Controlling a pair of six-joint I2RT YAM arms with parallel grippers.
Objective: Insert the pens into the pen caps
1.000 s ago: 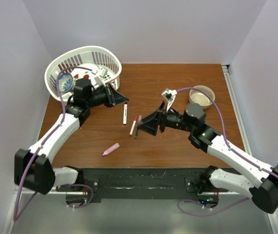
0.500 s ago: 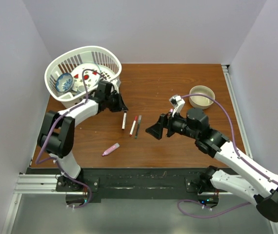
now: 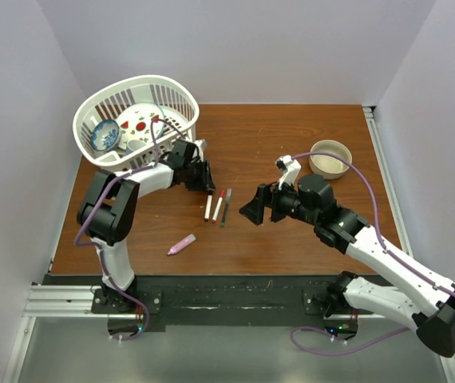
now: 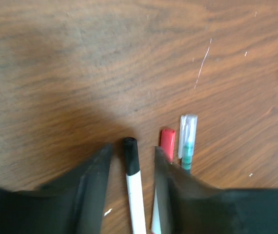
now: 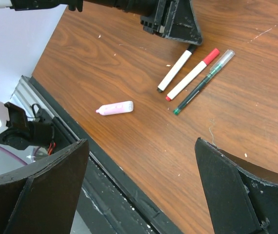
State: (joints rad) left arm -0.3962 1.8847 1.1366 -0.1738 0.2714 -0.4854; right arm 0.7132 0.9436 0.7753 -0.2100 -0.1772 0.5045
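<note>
Three pens (image 3: 218,206) lie side by side mid-table. Your left gripper (image 4: 132,150) is the nearer one, its jaws apart and empty, straddling the black-ended white pen (image 4: 135,195). That pen's long axis runs lengthwise between the jaws with a gap on either side, so closing would pinch across its width. Your right gripper (image 3: 253,209) hangs wide open and empty, just right of the row.

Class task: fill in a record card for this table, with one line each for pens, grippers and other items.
pens in a row: black-tipped white pen, red-tipped white pen, green pen, side by side
lone pen: pink marker, apart, nearer the arm bases
left gripper: open, fingers either side of the black tip
right gripper: open, holding nothing
other items: basket, bowl
</note>
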